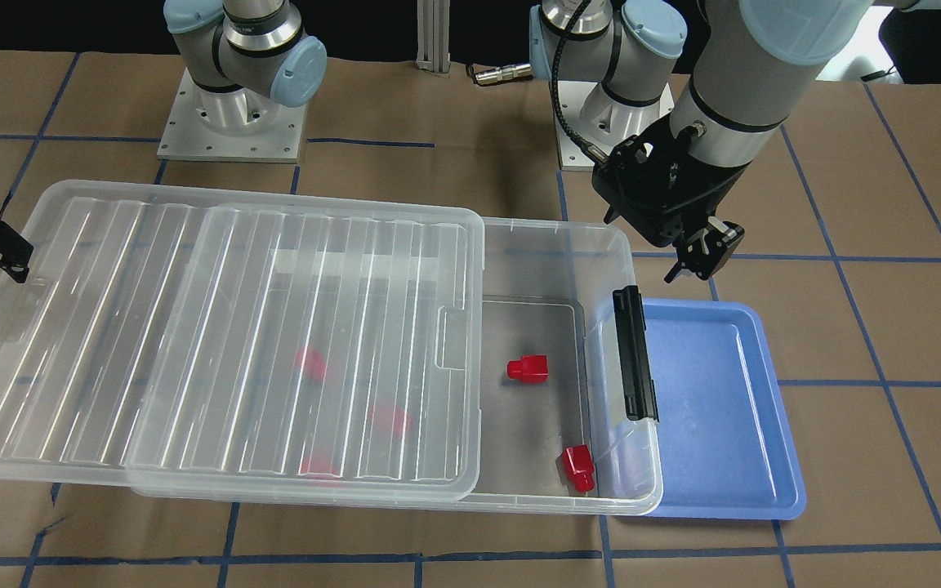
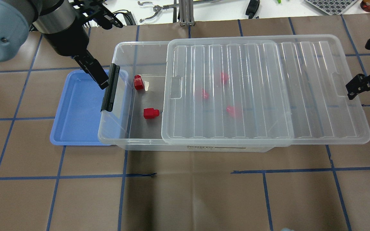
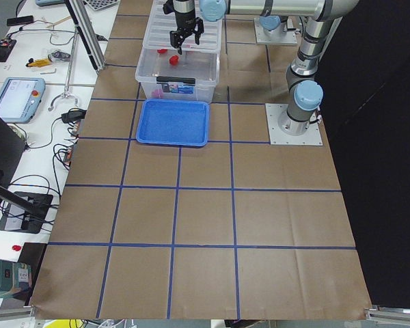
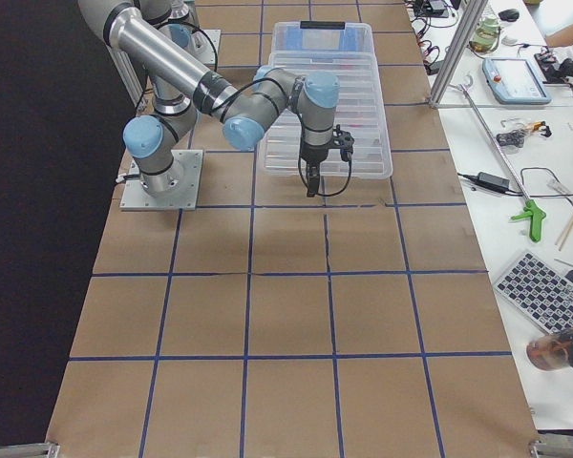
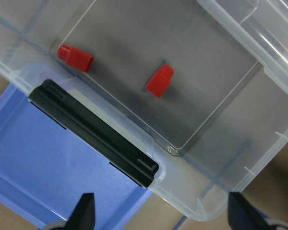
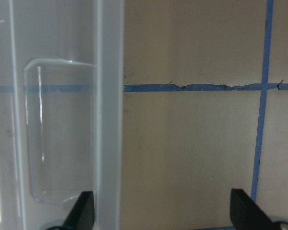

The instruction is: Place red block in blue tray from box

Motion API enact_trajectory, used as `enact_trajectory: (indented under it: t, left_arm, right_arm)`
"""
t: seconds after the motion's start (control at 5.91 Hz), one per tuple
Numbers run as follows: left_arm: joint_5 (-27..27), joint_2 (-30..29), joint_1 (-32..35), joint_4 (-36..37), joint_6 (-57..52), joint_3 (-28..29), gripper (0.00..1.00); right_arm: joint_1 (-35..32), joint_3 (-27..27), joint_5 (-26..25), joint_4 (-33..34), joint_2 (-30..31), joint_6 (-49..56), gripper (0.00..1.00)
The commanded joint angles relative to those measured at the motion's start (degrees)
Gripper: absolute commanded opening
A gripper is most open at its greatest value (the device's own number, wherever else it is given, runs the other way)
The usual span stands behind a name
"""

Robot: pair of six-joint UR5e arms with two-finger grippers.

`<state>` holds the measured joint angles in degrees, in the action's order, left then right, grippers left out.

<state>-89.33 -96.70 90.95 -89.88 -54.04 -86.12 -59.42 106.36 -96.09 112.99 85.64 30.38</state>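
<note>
The clear box (image 2: 123, 54) has its ribbed lid (image 2: 262, 93) slid aside, so the end by the black latch (image 2: 110, 91) is uncovered. Two red blocks (image 2: 138, 83) (image 2: 150, 113) lie on the uncovered floor; they also show in the left wrist view (image 5: 76, 58) (image 5: 159, 82). More red blocks show dimly under the lid. The blue tray (image 2: 75, 109) holds nothing and sits partly under the latch end. My left gripper (image 2: 100, 78) is open and empty, above the tray's far edge beside the latch. My right gripper (image 2: 361, 85) is open and empty at the lid's far end.
The lid's rim (image 6: 108, 96) runs just inside my right gripper's one finger (image 6: 84, 208). The lid overhangs the box well past its right end. Brown paper with blue tape lines covers the table (image 2: 185, 192). Tools lie on a bench behind the table.
</note>
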Motion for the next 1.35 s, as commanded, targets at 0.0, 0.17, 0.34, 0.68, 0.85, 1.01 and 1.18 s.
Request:
enact_trajectory:
  t: [0.0,0.17,0.34,0.68,0.85,1.01,1.18]
  left_arm:
    - [-0.49,-2.09,1.75,4.0,-6.16,-0.1,0.96]
    - [-0.58,-2.96,3.51,8.19,-10.69,-0.8,0.96]
    - [-0.58,-4.97,4.83,11.45,-14.56,-2.02,0.97]
    - [-1.02,-5.6,5.81,13.87,-19.43,-5.01,0.97]
    - [-1.37,-7.08,8.08,15.86,-20.05,-5.63,0.96]
    - [-1.28,-9.45,9.49,20.41,-20.57,-7.38,0.97]
    - [-1.28,-11.91,9.85,22.02,-22.15,-8.35,0.97]
  right_arm:
    - [2.28,-0.1,-0.5,0.04,-0.03,0.99,1.0]
    - [2.55,-0.19,-0.59,0.38,-0.03,1.87,1.0]
    - [3.86,-0.1,-1.2,0.74,0.05,2.74,1.0]
    - [5.18,-0.1,-1.21,1.0,0.05,3.89,1.0]
    - [5.28,-0.19,-1.38,0.83,0.58,3.72,1.0]
    - [5.1,-0.28,-1.03,0.57,1.02,3.11,1.0]
    - [4.67,-0.28,-0.42,0.56,2.33,3.02,1.0]
